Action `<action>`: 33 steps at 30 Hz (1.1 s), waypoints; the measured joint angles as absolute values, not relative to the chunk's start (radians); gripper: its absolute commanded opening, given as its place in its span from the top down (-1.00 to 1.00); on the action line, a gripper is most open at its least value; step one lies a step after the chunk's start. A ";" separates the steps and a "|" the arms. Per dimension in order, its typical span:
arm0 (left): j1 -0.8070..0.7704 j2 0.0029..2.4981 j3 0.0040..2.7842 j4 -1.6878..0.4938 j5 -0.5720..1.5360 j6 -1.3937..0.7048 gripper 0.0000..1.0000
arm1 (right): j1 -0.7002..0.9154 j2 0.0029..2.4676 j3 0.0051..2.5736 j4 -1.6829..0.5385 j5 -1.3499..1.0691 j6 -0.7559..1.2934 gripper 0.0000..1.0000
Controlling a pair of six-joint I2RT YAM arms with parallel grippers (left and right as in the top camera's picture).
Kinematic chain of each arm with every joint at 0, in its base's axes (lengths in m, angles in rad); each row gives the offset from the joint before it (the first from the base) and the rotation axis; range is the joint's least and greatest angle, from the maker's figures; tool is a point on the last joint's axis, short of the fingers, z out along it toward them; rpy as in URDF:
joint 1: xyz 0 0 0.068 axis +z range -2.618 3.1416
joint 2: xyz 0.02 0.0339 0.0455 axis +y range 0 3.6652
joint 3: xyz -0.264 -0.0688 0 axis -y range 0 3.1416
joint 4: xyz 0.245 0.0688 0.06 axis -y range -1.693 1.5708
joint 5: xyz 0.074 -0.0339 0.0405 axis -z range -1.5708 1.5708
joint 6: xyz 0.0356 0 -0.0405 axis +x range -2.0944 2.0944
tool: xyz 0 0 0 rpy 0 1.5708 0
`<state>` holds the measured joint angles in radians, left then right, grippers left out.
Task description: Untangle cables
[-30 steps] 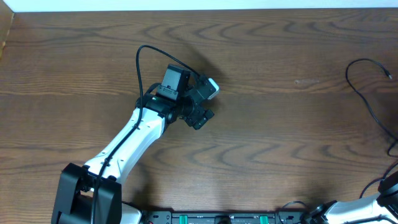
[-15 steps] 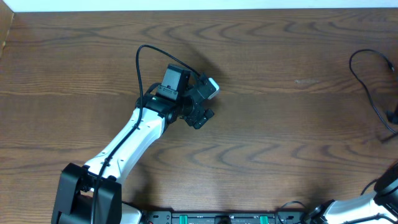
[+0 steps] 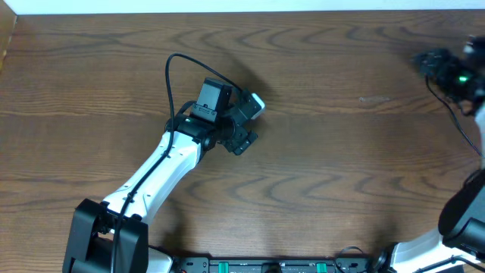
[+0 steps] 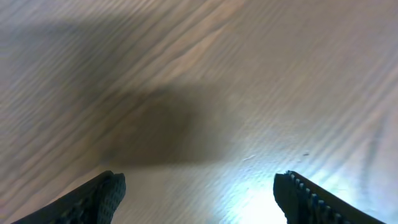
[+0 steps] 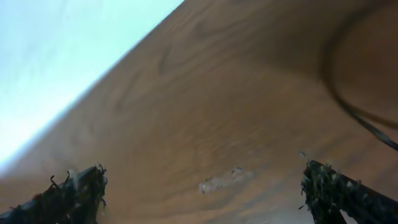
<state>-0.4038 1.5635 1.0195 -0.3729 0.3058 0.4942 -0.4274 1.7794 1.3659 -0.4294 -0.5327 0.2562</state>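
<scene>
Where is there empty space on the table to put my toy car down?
The big bare stretch of table between the left gripper and the thin black cable is free. So is the corner left of the left arm. The right edge is crowded: the cable and the right gripper are there.

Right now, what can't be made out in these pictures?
- Cable: in the right wrist view it is blurred and cut off by the right edge. Overhead it also leaves the right edge, so its ends are unseen.
- Right gripper: overhead, smeared by blur.
- Left gripper: overhead, too dark and small to tell the jaws apart.
</scene>
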 measured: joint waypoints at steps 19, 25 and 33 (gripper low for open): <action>-0.136 1.484 1.018 -0.119 0.078 0.249 -0.61 | 0.155 1.779 1.366 -0.286 0.131 -0.238 -0.99; -0.011 1.265 1.018 -0.164 0.035 0.225 -0.57 | 0.160 1.740 1.364 -0.337 0.375 -0.011 -0.96; 0.002 1.023 1.018 -0.218 -0.019 0.213 -0.57 | 0.183 1.436 1.355 -0.413 0.546 0.097 -0.96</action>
